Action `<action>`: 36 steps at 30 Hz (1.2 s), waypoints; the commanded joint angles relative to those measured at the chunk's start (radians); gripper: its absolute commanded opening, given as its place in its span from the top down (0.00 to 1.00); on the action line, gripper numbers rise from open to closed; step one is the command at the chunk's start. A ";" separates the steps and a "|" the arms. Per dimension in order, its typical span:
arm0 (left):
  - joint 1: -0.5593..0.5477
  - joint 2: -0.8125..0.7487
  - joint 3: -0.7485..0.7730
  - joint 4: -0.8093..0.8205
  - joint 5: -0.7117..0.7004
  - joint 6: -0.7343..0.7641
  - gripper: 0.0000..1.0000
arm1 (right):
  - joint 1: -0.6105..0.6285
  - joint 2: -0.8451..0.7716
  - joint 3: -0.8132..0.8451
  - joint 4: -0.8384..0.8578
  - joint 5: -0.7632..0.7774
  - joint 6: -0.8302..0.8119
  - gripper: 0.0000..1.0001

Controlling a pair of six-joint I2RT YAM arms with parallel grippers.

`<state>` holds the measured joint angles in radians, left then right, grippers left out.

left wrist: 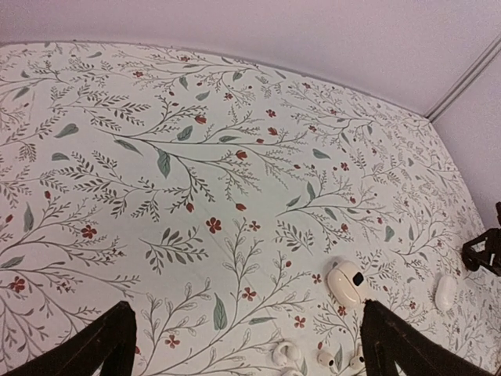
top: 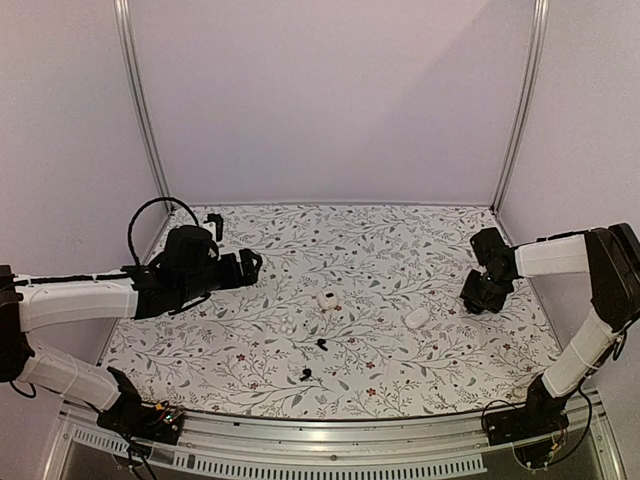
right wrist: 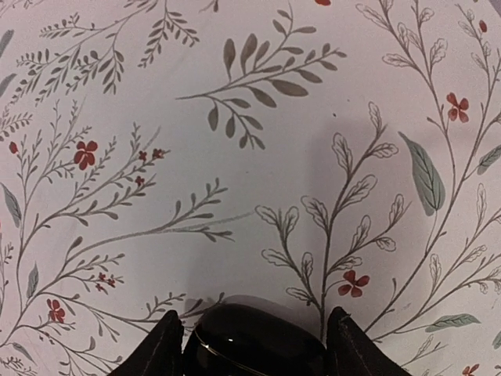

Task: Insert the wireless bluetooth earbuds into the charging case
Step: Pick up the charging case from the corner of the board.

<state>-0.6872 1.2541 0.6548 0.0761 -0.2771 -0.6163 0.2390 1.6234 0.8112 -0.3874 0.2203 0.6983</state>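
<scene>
Left hand point(top: 250, 268) spread wide, above surface point(top: 400, 250) near left edge. Right hand point(top: 478, 298) near right edge, fingers point(right wrist: 164, 348) flanking black case point(right wrist: 258, 338); cannot tell whether pinching. White earbuds point(top: 290, 325) mid-surface, beside white case point(top: 328, 300). Black earbuds point(top: 321, 343) toward near edge.

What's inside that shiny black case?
The black case looks shut, so its inside is hidden by the lid. Only its glossy top and a thin seam show, between the fingers of the right tool on the flowery table.
</scene>
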 commanded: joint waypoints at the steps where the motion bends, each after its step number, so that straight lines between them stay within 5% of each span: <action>1: -0.007 -0.018 0.002 0.003 0.005 0.014 0.00 | -0.002 -0.012 -0.023 0.074 -0.124 -0.101 0.50; 7: -0.007 -0.007 0.003 0.016 0.014 0.029 0.00 | 0.015 -0.020 -0.010 0.096 -0.167 -0.205 0.54; 15: -0.006 0.007 0.017 0.019 0.024 0.037 0.00 | 0.041 -0.073 -0.005 0.028 -0.141 -0.232 0.28; 30: -0.006 0.013 0.022 0.039 0.059 0.063 0.00 | 0.042 -0.054 0.021 0.013 -0.102 -0.351 0.23; 36: -0.005 0.015 0.017 0.060 0.093 0.087 0.00 | 0.042 -0.023 -0.020 0.051 -0.197 -0.393 0.28</action>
<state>-0.6872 1.2633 0.6556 0.0940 -0.2184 -0.5606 0.2760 1.5818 0.8059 -0.3588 0.0669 0.3473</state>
